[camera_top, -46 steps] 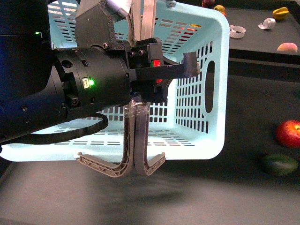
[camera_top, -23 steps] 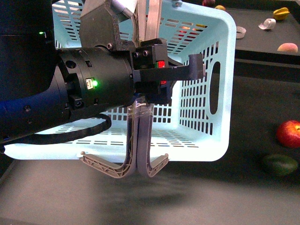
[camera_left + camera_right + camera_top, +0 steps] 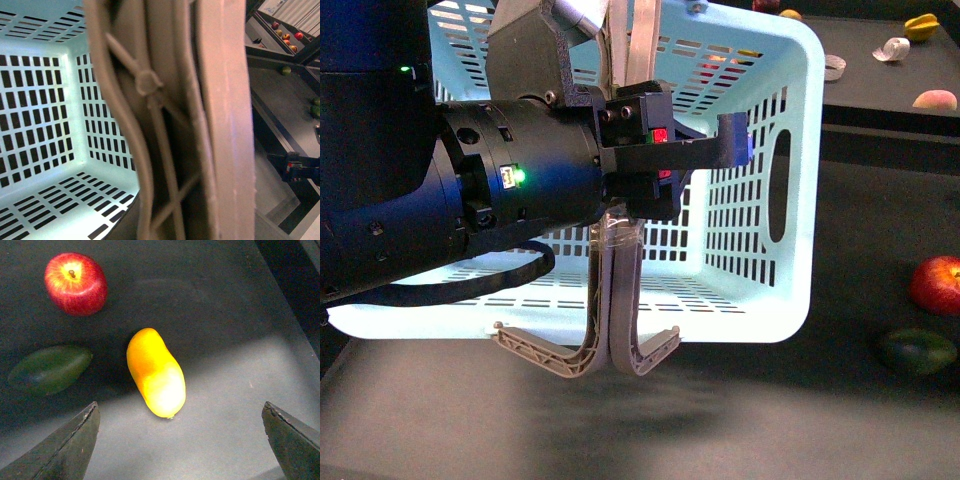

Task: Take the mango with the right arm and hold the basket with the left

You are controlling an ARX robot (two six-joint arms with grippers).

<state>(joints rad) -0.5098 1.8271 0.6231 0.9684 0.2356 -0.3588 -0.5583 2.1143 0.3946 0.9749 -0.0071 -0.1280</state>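
Mango (image 3: 156, 372) lies on the table (image 3: 225, 390); the basket (image 3: 790, 200) has barely shifted since a moment ago. My right gripper (image 3: 180, 407) hangs wide open over the mango, touching nothing; my left gripper (image 3: 710, 150) clamps the basket's handles (image 3: 615, 300).

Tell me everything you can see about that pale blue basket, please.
The basket is light turquoise plastic, large and rectangular, with slotted walls and floor and an oval hand-hole in one end wall. Its open top faces the front camera, and the floor that shows is bare. Two grey-brown ribbed handles, bound with clear tape, are raised together over the middle, and the left gripper grips them there.
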